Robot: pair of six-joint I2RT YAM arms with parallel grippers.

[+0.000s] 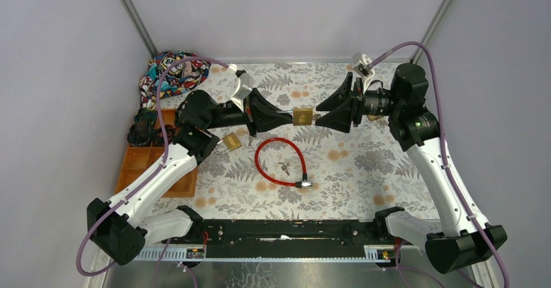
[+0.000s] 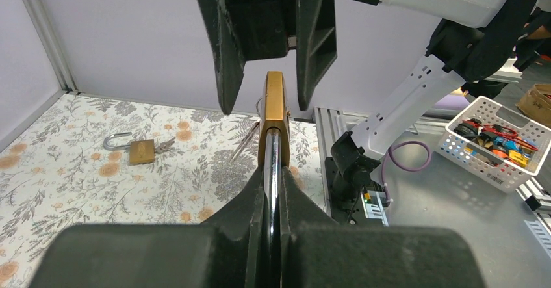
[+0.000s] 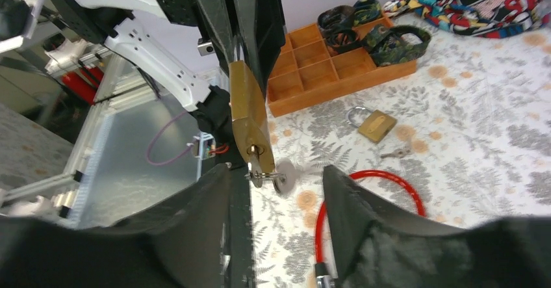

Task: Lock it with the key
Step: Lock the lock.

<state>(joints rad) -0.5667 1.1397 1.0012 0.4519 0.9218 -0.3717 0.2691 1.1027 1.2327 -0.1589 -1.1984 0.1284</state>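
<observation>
Brass padlock (image 1: 303,116): aloft mid-table, shackle pinched in left gripper (image 1: 284,115); key (image 3: 257,170) seated in its base.
Right gripper (image 3: 276,187): jaws parted astride the key, gripping nothing.
Risk: off-centre closing could knock the key or twist the padlock loose.
Below padlock: floral tablecloth (image 1: 364,171), red cable lock (image 1: 278,141).
Surround: pale walls (image 1: 292,15).

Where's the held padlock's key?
Right wrist view, centre: the key sits in the padlock, between the fingers of the open right end effector; the left end effector holds the padlock.
</observation>
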